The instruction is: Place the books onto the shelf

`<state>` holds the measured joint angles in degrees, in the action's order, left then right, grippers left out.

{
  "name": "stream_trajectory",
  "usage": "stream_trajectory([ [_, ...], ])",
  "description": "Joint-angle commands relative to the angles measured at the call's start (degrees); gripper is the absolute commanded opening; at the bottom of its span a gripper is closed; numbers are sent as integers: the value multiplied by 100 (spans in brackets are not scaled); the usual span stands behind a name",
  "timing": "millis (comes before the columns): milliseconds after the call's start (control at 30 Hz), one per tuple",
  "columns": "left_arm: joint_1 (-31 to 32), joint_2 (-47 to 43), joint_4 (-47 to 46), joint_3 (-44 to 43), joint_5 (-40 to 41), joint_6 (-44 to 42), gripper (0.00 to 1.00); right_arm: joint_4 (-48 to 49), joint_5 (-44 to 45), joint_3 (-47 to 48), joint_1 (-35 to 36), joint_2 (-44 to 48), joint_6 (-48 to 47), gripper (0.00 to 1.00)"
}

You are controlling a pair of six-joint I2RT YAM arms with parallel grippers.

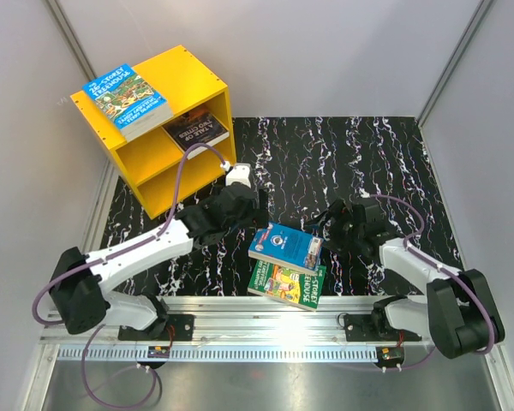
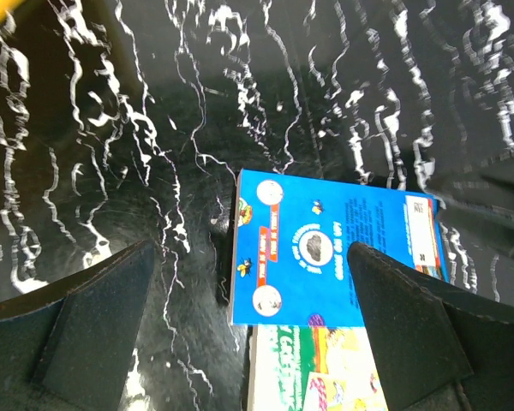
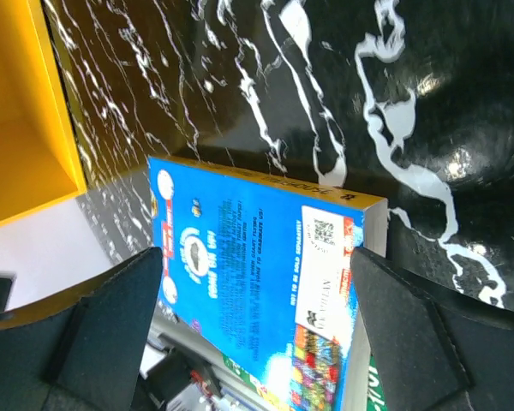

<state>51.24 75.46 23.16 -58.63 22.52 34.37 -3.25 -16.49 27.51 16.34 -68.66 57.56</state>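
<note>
A blue book [image 1: 284, 246] lies flat across a green cartoon-cover book [image 1: 287, 285] near the table's front edge. The yellow shelf [image 1: 167, 128] stands at the back left. One blue-green book [image 1: 126, 100] lies on its top and a dark book [image 1: 197, 130] rests on the middle board. My left gripper [image 1: 250, 205] hovers open just left of the stack. In its wrist view the blue book [image 2: 325, 257] and green book [image 2: 325, 368] lie below the spread left gripper [image 2: 250, 253]. My right gripper [image 1: 332, 224] is open at the stack's right edge. Its wrist view has the blue book [image 3: 248, 282] behind the wide-apart right gripper [image 3: 255, 255].
A black marbled mat [image 1: 343, 163] covers the table. White walls close in the left, back and right sides. A metal rail [image 1: 265, 312] carrying both arm bases runs along the near edge, right in front of the green book. The shelf corner [image 3: 26, 111] shows in the right wrist view.
</note>
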Motion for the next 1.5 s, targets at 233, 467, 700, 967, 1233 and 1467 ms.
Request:
stream_trajectory([
  [233,-317,855,-1392,335,-811,87,99,-420,-83,-395,-25,826,-43,98],
  [467,-317,1225,-1647,423,-916,149,99,-1179,85,-552,-25,1698,-149,99],
  [700,-317,1427,-1788,475,-1074,246,98,-179,-170,-1063,-25,1313,62,98],
  [967,-308,1542,-1876,546,-1145,289,98,930,-355,-1081,-25,381,202,96],
  [1233,-308,1656,-1964,528,-1268,351,98,1546,-390,-1203,211,-15,396,94],
  [1467,-299,1726,-2052,511,-1400,439,97,2169,-372,-1362,449,-235,616,76],
])
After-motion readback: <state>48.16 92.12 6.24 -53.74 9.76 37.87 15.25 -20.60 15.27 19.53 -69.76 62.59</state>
